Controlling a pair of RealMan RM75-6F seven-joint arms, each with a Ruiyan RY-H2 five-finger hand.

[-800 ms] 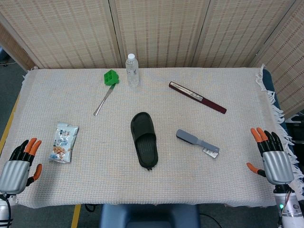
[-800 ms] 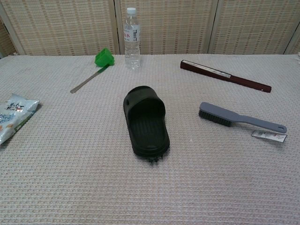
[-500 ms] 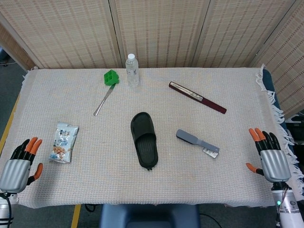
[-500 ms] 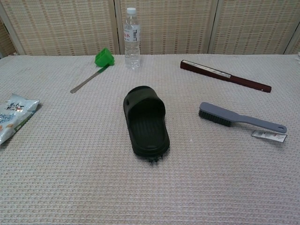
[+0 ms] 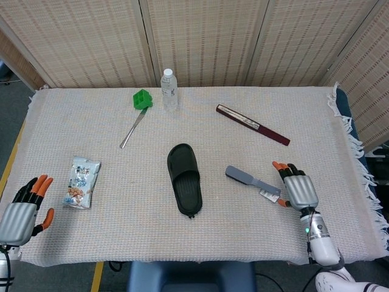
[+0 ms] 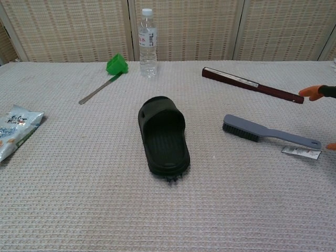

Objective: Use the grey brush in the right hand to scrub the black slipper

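Observation:
The black slipper (image 5: 185, 179) (image 6: 163, 135) lies sole-down in the middle of the cloth, toe end toward the back. To its right lies the grey brush (image 5: 251, 182) (image 6: 269, 133), bristles down, handle pointing right with a paper tag at its end. My right hand (image 5: 296, 187) hovers just right of the brush handle, fingers spread and empty; in the chest view only its orange fingertips (image 6: 312, 93) show at the right edge. My left hand (image 5: 22, 208) hovers open at the table's front left corner, holding nothing.
A snack packet (image 5: 81, 182) lies front left. At the back stand a water bottle (image 5: 169, 89) and a green-headed tool (image 5: 138, 112). A dark red folded fan (image 5: 253, 125) lies back right. The woven cloth (image 5: 109, 237) covers the whole table.
My right hand has moved left and inward from the table's right edge to just beside the brush handle. The left hand, slipper and brush have stayed put.

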